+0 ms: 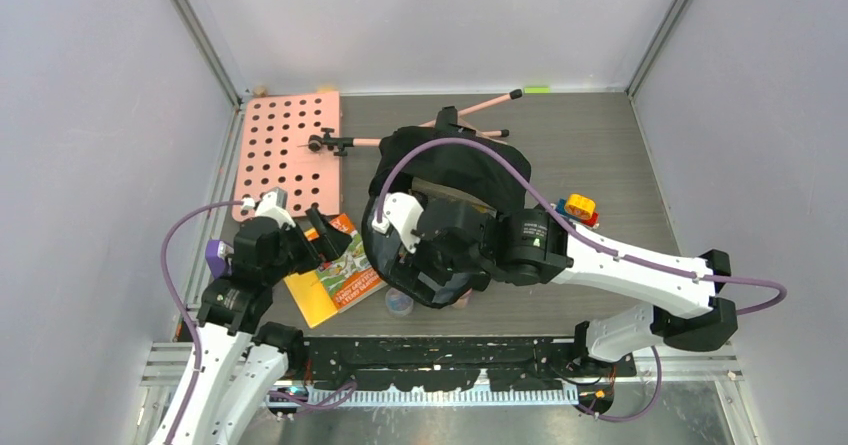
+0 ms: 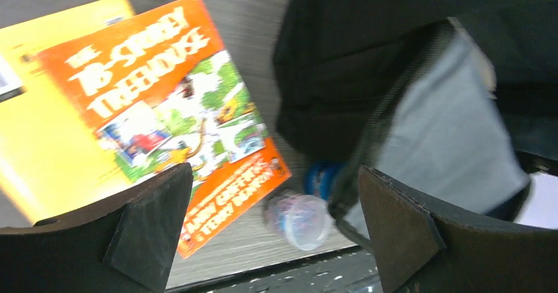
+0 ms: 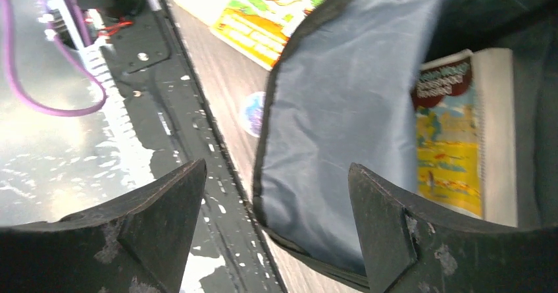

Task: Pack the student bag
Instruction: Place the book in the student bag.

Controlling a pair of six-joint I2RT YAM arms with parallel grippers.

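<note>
- Left tool (image 2: pixel 273 194): fingers spread wide with nothing between them. It hangs low over the desk (image 1: pixel 600 145), above the corner of an orange book (image 2: pixel 177 108) that lies on a yellow book (image 2: pixel 39 141), just beside the bag.
- Right tool (image 3: pixel 276 174): also open and gripping nothing. It hovers over the bag's near mouth, with the grey-lined flap (image 3: pixel 342 108) showing between its fingers but not pinched.
- Bag (image 1: pixel 455 170): lies mid-desk with its mouth open toward the arms. One book (image 3: pixel 447 135) is already inside, standing on its edge.
- Handling, as I judge it: the fabric is soft and limp with no frame, so it will probably sag, fold and close on itself unless held. It is likely light when empty, and will grow heavier and lopsided as books go in. The lining looks smooth and may slip between the pads; the thicker outer cloth should hold better.
- Where to take hold: the flap along its stitched edge, pinched through both layers and lifted to keep the mouth open while the other tool feeds a book in. Grabbing mid-panel would only bunch the cloth.
- A small clear capsule (image 2: pixel 299 217) sits on the desk, touching or just beside the bag's near edge. Dragging the bag could set it rolling.
</note>
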